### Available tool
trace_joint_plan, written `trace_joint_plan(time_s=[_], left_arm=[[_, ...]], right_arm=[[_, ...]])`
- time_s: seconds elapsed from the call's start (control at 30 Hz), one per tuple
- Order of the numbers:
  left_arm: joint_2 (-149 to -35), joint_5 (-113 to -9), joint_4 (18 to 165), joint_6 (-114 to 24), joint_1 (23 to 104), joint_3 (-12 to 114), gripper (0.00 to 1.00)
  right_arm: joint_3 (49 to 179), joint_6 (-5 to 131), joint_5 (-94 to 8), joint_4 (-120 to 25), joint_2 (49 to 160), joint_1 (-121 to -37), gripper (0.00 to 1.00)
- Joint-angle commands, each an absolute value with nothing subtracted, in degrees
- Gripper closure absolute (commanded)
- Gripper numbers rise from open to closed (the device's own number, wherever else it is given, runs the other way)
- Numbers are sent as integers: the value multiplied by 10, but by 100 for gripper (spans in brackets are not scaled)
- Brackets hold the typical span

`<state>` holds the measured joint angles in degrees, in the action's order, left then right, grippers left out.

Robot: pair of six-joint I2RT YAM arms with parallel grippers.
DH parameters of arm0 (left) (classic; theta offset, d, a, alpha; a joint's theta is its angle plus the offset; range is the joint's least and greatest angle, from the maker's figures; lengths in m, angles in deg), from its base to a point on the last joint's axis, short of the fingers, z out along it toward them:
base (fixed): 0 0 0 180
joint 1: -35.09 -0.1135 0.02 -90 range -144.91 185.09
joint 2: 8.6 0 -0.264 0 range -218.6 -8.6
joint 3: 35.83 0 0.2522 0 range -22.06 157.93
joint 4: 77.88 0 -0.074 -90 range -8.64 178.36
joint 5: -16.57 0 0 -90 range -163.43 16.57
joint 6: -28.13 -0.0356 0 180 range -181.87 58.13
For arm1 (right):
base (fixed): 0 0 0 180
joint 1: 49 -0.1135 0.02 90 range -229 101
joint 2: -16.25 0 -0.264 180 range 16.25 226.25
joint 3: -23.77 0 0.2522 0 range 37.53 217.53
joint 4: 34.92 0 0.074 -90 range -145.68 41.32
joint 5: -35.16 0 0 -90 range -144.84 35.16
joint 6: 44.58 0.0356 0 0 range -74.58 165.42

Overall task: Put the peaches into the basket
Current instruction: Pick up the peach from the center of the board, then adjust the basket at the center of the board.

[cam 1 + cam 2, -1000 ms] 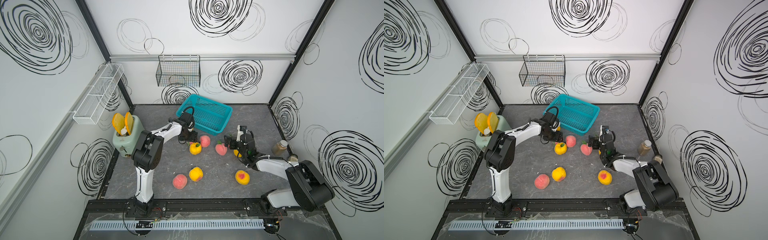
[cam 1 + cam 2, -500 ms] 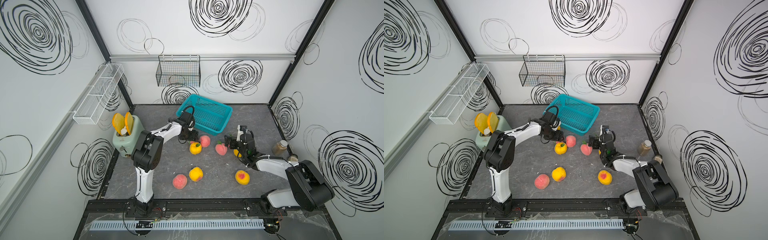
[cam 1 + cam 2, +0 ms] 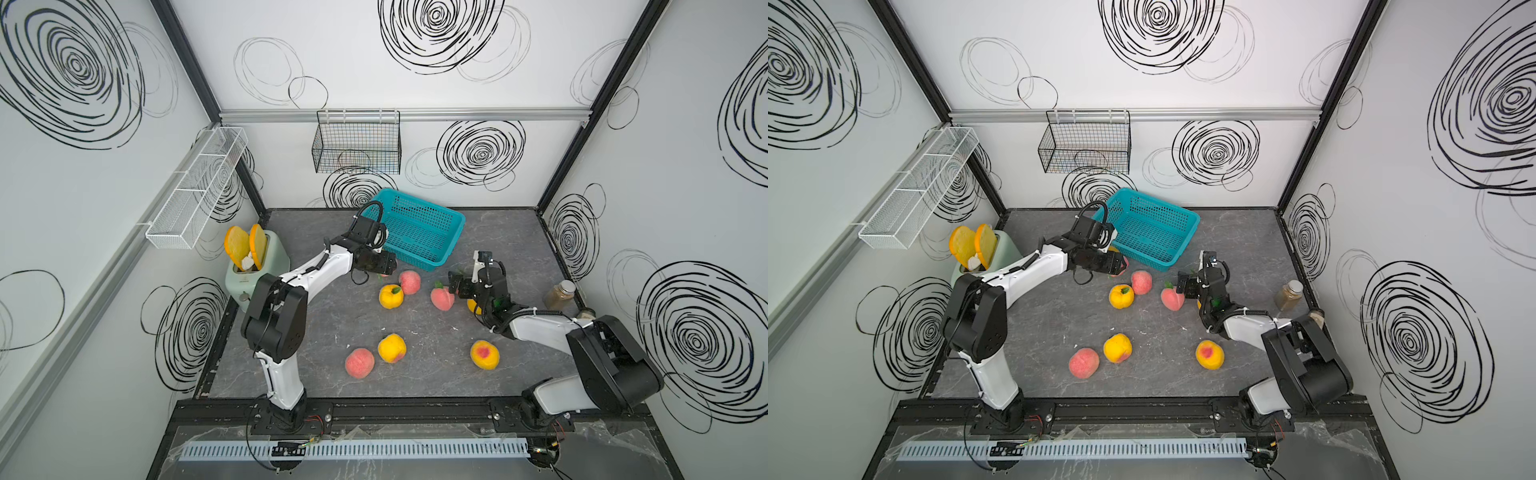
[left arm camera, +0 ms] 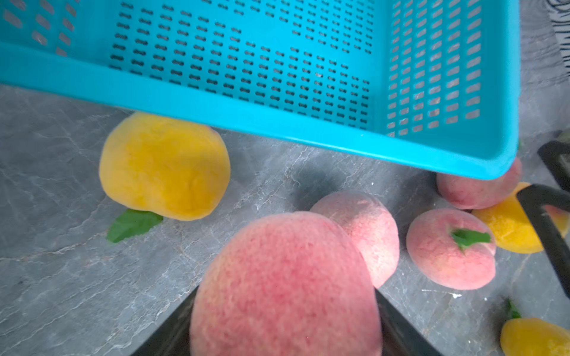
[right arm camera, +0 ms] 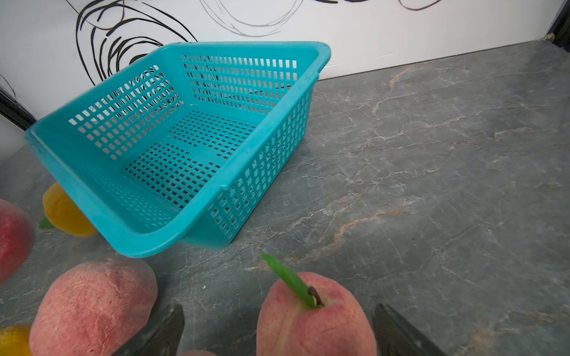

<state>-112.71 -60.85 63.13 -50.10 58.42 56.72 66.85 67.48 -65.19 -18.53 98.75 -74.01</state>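
My left gripper [image 4: 285, 323] is shut on a fuzzy pink peach [image 4: 283, 277] and holds it just in front of the turquoise basket [image 4: 246, 114]. The basket [image 3: 454, 237] is empty and sits tilted, its near edge over a yellow peach [image 4: 163, 166]. My right gripper [image 5: 277, 333] stands open around a pink peach with a green leaf [image 5: 314, 320]; its fingers do not touch the fruit. In both top views more peaches lie on the table: yellow [image 3: 390, 296], pink [image 3: 409, 282], and yellow [image 3: 1117, 348].
A pink peach [image 3: 360, 363] and a red-blushed yellow one [image 3: 484, 354] lie nearer the front. A green toaster [image 3: 266, 266] with toast slices stands at the left and a small jar [image 3: 561, 293] at the right. A black wire basket [image 3: 357, 145] and a white rack [image 3: 195, 187] hang on the walls.
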Motion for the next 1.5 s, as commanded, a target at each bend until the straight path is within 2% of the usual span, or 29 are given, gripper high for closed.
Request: trace_joint_plan(time_s=[0.0, 0.23, 0.37, 0.77, 1.07, 1.23, 1.47], left_arm=[[-1083, -626, 680, -511, 578, 545, 32], [-1012, -643, 758, -490, 568, 497, 31], [-1012, -666, 768, -469, 568, 531, 31], [-1226, -702, 730, -478, 577, 814, 30], [-1380, -700, 695, -502, 562, 945, 29], [-1387, -714, 685, -501, 556, 932, 29], [-1313, -763, 737, -494, 553, 797, 26]], right_arm=[[683, 675, -656, -187, 988, -743, 1], [683, 684, -644, -182, 991, -743, 1], [685, 684, -646, -185, 992, -742, 1], [688, 691, -636, -178, 1003, -742, 1], [689, 694, -627, -183, 989, -742, 1], [686, 696, -624, -183, 977, -742, 1], [680, 698, -620, -180, 963, -742, 1]])
